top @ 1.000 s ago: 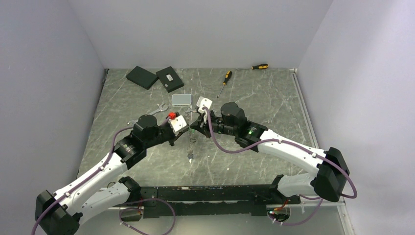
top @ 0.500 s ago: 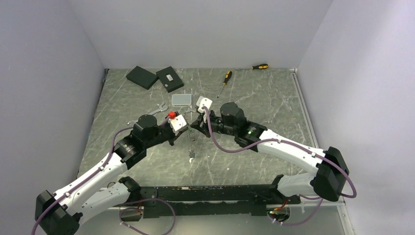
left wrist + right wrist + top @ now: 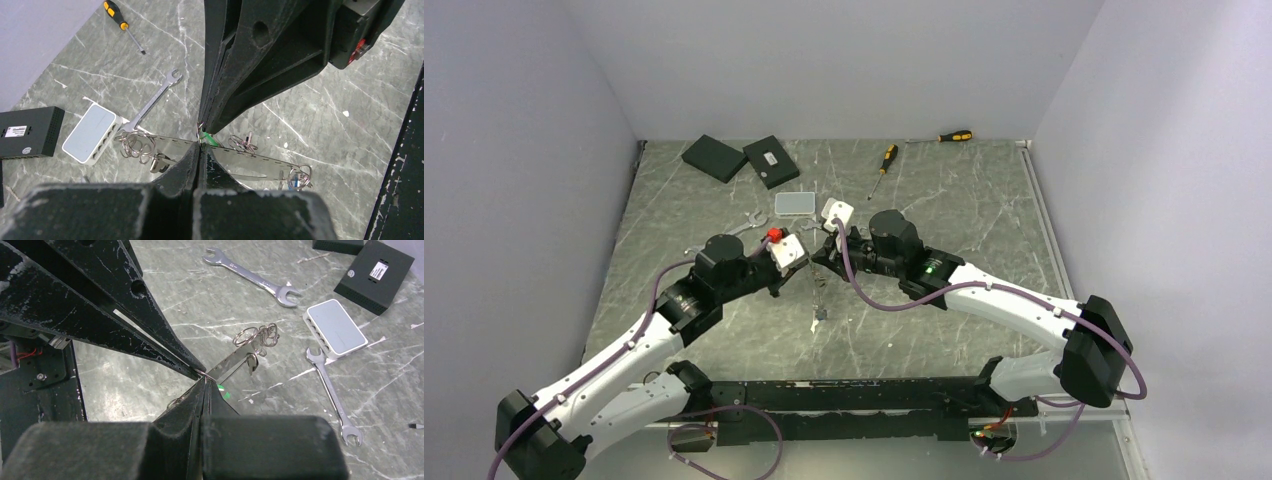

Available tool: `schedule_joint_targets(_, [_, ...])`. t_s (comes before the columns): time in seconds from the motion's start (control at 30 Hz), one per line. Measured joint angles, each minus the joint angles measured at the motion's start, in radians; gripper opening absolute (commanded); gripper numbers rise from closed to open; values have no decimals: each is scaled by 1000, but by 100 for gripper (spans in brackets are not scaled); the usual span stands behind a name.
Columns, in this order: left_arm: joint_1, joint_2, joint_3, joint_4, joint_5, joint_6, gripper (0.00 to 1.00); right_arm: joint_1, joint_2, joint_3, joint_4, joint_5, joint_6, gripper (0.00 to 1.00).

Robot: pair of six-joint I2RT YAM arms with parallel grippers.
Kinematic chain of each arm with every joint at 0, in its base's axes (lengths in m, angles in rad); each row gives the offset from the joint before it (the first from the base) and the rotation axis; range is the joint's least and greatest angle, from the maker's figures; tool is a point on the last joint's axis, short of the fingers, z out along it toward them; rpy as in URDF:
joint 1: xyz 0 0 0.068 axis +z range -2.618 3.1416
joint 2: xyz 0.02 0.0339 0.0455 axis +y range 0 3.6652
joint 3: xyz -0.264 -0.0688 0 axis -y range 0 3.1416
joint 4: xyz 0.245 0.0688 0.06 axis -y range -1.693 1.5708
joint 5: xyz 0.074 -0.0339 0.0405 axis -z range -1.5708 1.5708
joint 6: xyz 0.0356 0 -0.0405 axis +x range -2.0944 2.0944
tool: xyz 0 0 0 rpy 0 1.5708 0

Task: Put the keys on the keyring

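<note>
My left gripper (image 3: pixel 809 276) and right gripper (image 3: pixel 821 266) meet tip to tip above the middle of the table. Both are shut on the thin wire of the keyring (image 3: pixel 202 374). In the left wrist view the left gripper (image 3: pixel 200 146) pinches the wire from below, and the right gripper (image 3: pixel 202 127) grips it from above. A narrow perforated metal strip (image 3: pixel 260 162) runs under the tips, carrying small split rings (image 3: pixel 132 145). The keys hang there: a green-tagged one (image 3: pixel 213 140), a blue-tagged one (image 3: pixel 295 181) and a silver one (image 3: pixel 251 362). One piece (image 3: pixel 818 318) dangles below the tips.
Two silver wrenches (image 3: pixel 252 277) (image 3: pixel 332 397) lie on the marble table beside a small white box (image 3: pixel 335 332). Two black boxes (image 3: pixel 714 157) (image 3: pixel 771 160) sit at the back left. Two yellow-and-black screwdrivers (image 3: pixel 883 160) (image 3: pixel 952 136) lie at the back.
The right arm has shifted a little to the left. The dangling piece under the tips has swung slightly right. Both grippers stay shut, tip to tip.
</note>
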Motion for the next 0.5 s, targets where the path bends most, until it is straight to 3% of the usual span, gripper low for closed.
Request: schedule_joint_targets(0.5, [0, -8, 0, 8, 1, 0, 0, -10, -11, -2, -1, -5, -1, 0])
